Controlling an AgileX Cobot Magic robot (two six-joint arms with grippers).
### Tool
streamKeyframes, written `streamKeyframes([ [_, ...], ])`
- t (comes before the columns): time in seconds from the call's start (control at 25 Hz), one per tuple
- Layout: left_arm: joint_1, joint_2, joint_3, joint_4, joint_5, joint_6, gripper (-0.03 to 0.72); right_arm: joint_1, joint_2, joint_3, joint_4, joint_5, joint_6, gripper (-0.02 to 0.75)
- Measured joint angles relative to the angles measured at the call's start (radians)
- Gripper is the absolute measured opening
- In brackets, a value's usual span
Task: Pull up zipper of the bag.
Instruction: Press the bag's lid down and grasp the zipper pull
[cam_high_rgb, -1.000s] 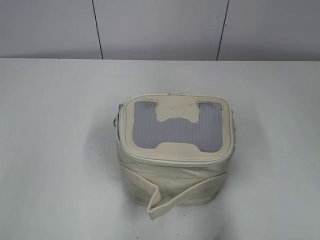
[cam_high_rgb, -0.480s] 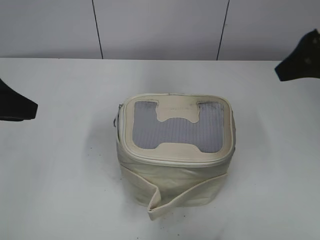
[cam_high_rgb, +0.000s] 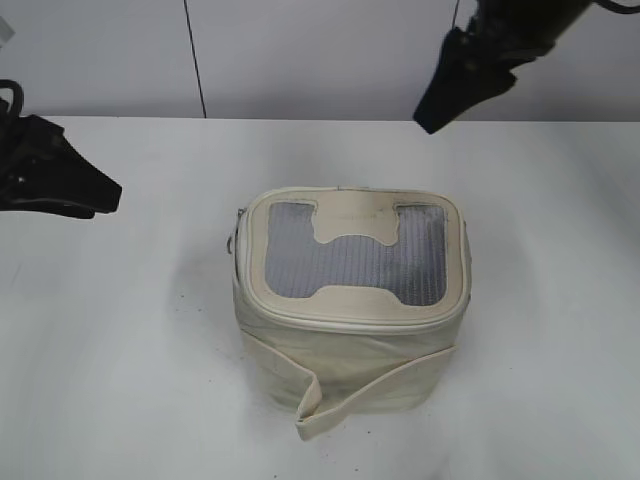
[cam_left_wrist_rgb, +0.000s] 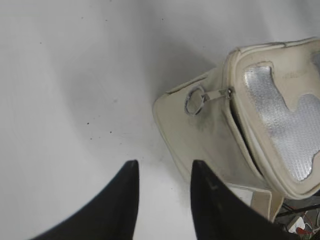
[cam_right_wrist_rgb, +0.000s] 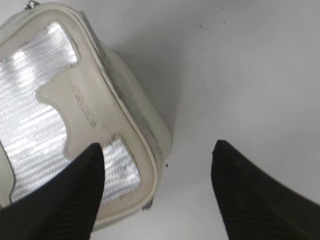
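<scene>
The cream-white bag (cam_high_rgb: 340, 360) stands mid-table, its mesh-window lid (cam_high_rgb: 350, 262) facing up and its loose strap (cam_high_rgb: 380, 385) hanging at the front. The zipper shows in the left wrist view: a silver slider (cam_left_wrist_rgb: 229, 92) with a ring pull (cam_left_wrist_rgb: 195, 100) on the bag's (cam_left_wrist_rgb: 200, 135) side, and a dark gap along the lid rim below it. My left gripper (cam_high_rgb: 108, 190) is open and empty, left of the bag and apart from it (cam_left_wrist_rgb: 165, 165). My right gripper (cam_high_rgb: 430, 118) is open and empty, above and behind the bag's (cam_right_wrist_rgb: 75, 100) right rear corner (cam_right_wrist_rgb: 158, 147).
The white table (cam_high_rgb: 120, 350) spreads round the bag. A grey panelled wall (cam_high_rgb: 320, 50) stands behind. Some cables (cam_left_wrist_rgb: 300, 225) show at the lower right of the left wrist view.
Both arms have come into view. The left gripper moved in from the left edge toward the bag. The right gripper moved from the right edge up and left. The bag has not moved.
</scene>
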Motion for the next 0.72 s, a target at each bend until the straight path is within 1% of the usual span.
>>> streamKeyframes([
  [0.12,-0.005,0.052,-0.036,-0.005,0.017,0.002,0.275,0.070,0.095,-0.133,0.003,0.043,-0.045,0.522],
  [0.24,-0.006,0.104,-0.080,-0.009,0.062,0.003,0.276,0.131,0.188,-0.244,0.018,0.049,-0.054,0.521],
  [0.4,-0.008,0.165,-0.131,-0.016,0.097,0.003,0.276,0.191,0.294,-0.357,0.044,0.051,-0.057,0.517],
  [0.52,-0.028,0.202,-0.159,-0.018,0.100,0.003,0.276,0.222,0.341,-0.394,0.058,0.051,-0.059,0.504],
  [0.72,-0.093,0.247,-0.198,-0.011,0.102,0.003,0.276,0.244,0.358,-0.401,0.061,0.052,-0.054,0.501],
])
